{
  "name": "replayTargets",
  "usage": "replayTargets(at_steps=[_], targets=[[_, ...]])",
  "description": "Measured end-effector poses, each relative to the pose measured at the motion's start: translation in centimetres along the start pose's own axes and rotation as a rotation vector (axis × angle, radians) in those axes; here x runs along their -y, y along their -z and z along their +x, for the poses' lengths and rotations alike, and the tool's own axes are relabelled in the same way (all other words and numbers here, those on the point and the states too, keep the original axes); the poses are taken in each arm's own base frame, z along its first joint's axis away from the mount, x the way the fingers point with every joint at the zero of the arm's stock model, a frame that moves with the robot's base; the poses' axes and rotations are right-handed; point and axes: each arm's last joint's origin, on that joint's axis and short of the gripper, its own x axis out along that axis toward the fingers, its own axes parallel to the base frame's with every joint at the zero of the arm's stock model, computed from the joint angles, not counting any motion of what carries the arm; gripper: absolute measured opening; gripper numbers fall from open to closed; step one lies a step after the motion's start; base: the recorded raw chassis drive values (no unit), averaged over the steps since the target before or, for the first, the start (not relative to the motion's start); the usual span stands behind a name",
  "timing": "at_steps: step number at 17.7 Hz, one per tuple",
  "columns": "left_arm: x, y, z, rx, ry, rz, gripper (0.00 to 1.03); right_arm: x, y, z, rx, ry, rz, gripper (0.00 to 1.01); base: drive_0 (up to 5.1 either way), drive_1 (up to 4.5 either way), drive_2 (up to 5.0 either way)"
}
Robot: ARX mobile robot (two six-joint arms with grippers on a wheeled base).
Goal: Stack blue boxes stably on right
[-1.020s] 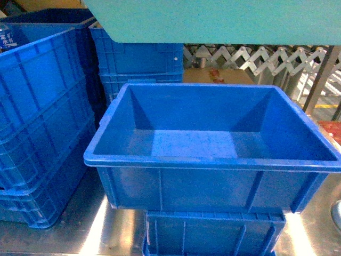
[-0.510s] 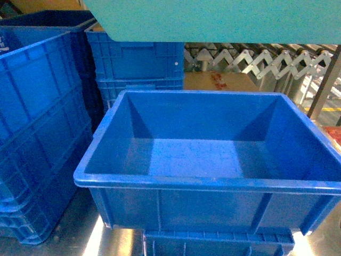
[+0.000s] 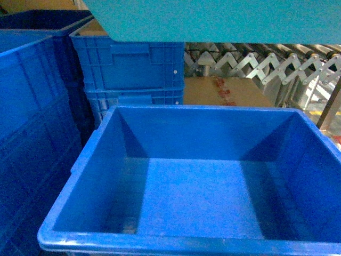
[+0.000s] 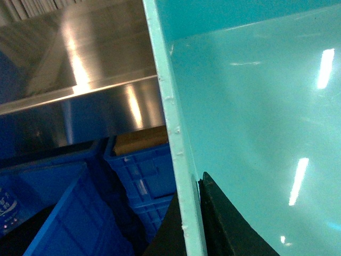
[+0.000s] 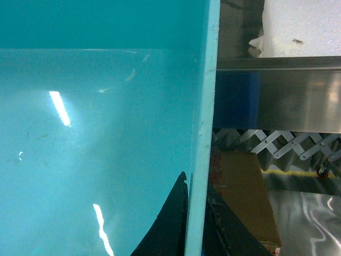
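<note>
Gripping opposite rims of the turquoise tub, both grippers hold it aloft. The left gripper has one dark finger inside the tub wall and one outside, pinched on the thin rim; the right gripper is clamped likewise on the other rim. Inside each gripper lies the glossy aqua floor, streaked with light. Beyond and below the left gripper sit ribbed blue crates under a steel shelf. Outward of the right gripper stand a cardboard carton and an accordion conveyor. In the head view the tub's underside fills the top edge, hanging above a large open royal-blue bin, with crates stacked left and behind.
</note>
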Motion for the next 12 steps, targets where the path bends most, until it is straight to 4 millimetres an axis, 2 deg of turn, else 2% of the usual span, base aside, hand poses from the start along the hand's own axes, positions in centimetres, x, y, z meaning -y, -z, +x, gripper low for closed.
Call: replayTargets(at_steps=[4, 6, 7, 8, 12], targets=[[0.0, 0.0, 0.0, 0.004, -0.004, -0.003, 0.02, 0.0, 0.0, 0.0, 0.002, 0.0, 0.0, 0.07, 0.1, 4.43, -4.2], [0.1, 0.2, 0.0, -0.021, 0.001, 0.003, 0.02, 0.0, 0.3, -0.1, -0.023, -0.004, -0.003, 0.07, 0.0, 0.0, 0.0], [0.4, 0.7, -0.3, -0.071, 0.008, 0.024, 0.02, 0.0, 1.6, -0.6, -0.092, 0.0, 0.01, 0.07, 0.0, 0.0, 0.0], [1.1, 2.8, -0.6, -0.155, 0.025, 0.063, 0.02, 0.1, 4.0, -1.5, -0.237, 0.007, 0.042, 0.07, 0.0, 0.0, 0.0], [2.1, 6.2, 0.4, -0.312, 0.04, 0.068, 0.02, 0.4, 7.4, -1.1, -0.379, 0.007, 0.039, 0.07, 0.0, 0.0, 0.0]])
